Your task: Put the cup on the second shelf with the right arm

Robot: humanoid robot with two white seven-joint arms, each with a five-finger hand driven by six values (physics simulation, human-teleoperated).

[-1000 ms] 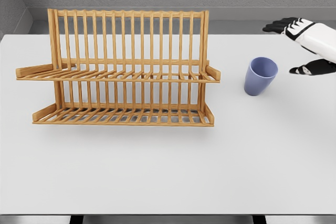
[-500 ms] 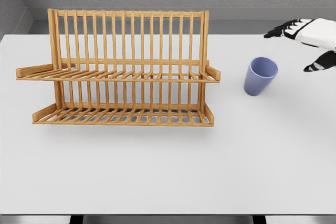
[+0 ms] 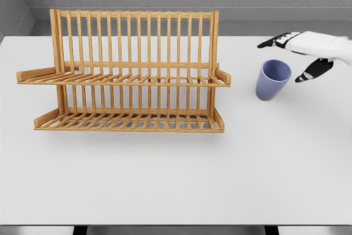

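A blue cup (image 3: 272, 80) stands upright on the white table (image 3: 176, 180), just right of the wooden two-tier rack (image 3: 124, 72). My right hand (image 3: 294, 53) comes in from the right edge and hovers at the cup's upper right, close to its rim. Its fingers (image 3: 274, 41) are spread above and behind the cup, the thumb (image 3: 311, 71) lower on the right; nothing is held. Both shelves of the rack are bare. The left arm is out of view.
The rack's upper shelf (image 3: 124, 78) ends in a small wooden lip (image 3: 223, 75) close to the cup. A grey wall runs behind the table's far edge.
My right hand has moved left toward the cup, from the far right edge to just beside its rim. The cup and rack have not moved.
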